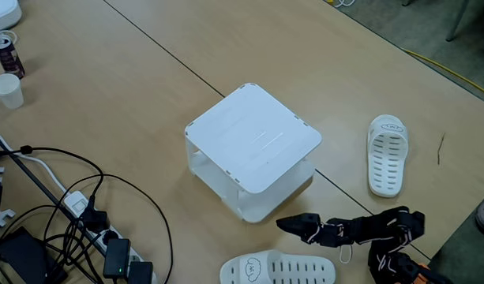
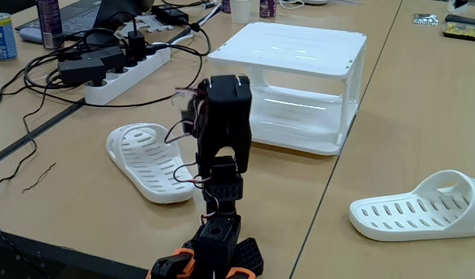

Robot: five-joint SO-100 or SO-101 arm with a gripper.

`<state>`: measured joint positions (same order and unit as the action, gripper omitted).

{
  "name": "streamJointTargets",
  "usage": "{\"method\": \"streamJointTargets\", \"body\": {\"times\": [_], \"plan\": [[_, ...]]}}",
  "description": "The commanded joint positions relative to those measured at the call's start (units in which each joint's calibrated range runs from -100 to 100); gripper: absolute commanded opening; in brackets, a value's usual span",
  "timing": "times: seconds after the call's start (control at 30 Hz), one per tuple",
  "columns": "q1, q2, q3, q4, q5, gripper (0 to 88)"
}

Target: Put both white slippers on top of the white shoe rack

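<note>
The white shoe rack [image 1: 253,142] stands mid-table with nothing on its flat top, and in another fixed view the rack [image 2: 299,50] sits just beyond the arm. One white slipper [image 1: 387,154] lies flat on the table to the rack's right. The other white slipper [image 1: 277,270] lies at the bottom edge. My gripper [image 1: 283,224] hovers low by the rack's near corner, between the two slippers. It looks shut and holds nothing. Seen from behind, the black arm [image 2: 224,139] hides the gripper, with a slipper [image 2: 148,159] to its left and a slipper [image 2: 423,209] to its right.
A power strip [image 1: 107,244] and tangled black cables cover the table's left side. A paper cup [image 1: 6,89] and a can [image 1: 6,54] stand at the far left. The table's edge runs along the right. Bottles and a power strip [image 2: 121,74] sit behind.
</note>
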<state>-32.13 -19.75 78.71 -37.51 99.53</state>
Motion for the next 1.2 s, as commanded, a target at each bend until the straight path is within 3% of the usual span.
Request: {"method": "streamJointTargets", "body": {"times": [0.0, 0.43, 1.17], "plan": [[-5.12, -8.06, 2.89, 0.06, 0.47, 0.8], [-27.49, -9.74, 10.2, 1.79, 0.47, 0.8], [-27.24, 13.32, 7.58, 3.95, 0.47, 0.8]]}}
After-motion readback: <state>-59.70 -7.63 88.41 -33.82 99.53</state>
